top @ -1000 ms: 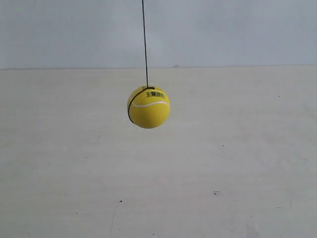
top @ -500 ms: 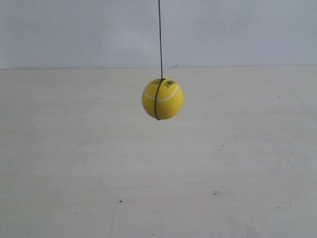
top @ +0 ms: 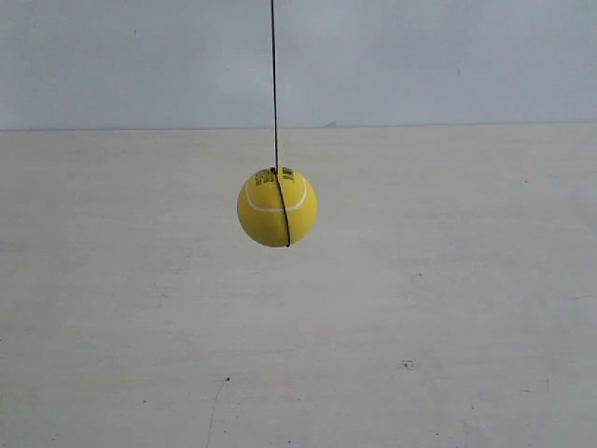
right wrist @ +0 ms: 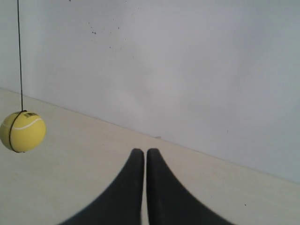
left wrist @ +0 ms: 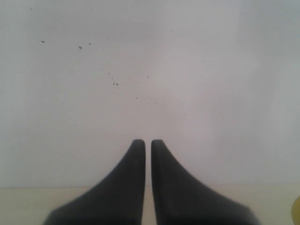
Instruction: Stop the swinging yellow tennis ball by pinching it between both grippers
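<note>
You'll see the yellow tennis ball (top: 277, 206) hanging on its thin dark string (top: 273, 84), clear above the worktop (top: 466, 327), with its white seam and dark band showing. Your left pincer (left wrist: 148, 143) and right pincer (right wrist: 145, 152) are both closed, black tips together, and neither touches the ball.

The left end effector (left wrist: 148, 142) and right end effector (right wrist: 142, 152) each have two matte black, curved, tapering fingers (left wrist: 124, 190).

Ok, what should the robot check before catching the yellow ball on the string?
1. Bright yellow tennis ball hanging on thin dark string, clear of pale table: ok.
2. Left black wedge-shaped gripper shut: ok.
3. Right black wedge-shaped gripper shut: ok.
4. Ball visible from right wrist: ok.
5. Ball visible from left wrist: cannot tell, only a yellow sliver at the edge.
6. Grippers beside ball: not ok.
</note>
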Controlling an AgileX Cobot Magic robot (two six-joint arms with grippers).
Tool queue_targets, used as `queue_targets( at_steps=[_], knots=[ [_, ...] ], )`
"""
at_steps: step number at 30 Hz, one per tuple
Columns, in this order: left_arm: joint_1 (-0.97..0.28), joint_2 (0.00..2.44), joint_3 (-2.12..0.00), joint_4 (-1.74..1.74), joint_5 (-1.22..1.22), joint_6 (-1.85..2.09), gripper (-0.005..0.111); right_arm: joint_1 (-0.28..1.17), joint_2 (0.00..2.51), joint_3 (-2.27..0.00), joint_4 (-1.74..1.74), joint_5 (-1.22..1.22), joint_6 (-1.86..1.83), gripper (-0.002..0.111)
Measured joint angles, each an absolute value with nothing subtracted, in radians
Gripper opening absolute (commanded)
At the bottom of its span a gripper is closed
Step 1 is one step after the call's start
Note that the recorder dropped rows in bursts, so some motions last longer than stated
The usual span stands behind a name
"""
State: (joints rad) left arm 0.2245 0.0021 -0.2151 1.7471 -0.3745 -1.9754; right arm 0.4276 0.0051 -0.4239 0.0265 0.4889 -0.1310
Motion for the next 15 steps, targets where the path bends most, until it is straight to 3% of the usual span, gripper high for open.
queue_targets(
  at_steps=[15],
  knots=[
    [0.222,0.002,-0.215,1.747,-0.375,-1.975,0.005,0.428,0.005,-0.426,0.016,0.488,-0.127,0.000]
  ],
)
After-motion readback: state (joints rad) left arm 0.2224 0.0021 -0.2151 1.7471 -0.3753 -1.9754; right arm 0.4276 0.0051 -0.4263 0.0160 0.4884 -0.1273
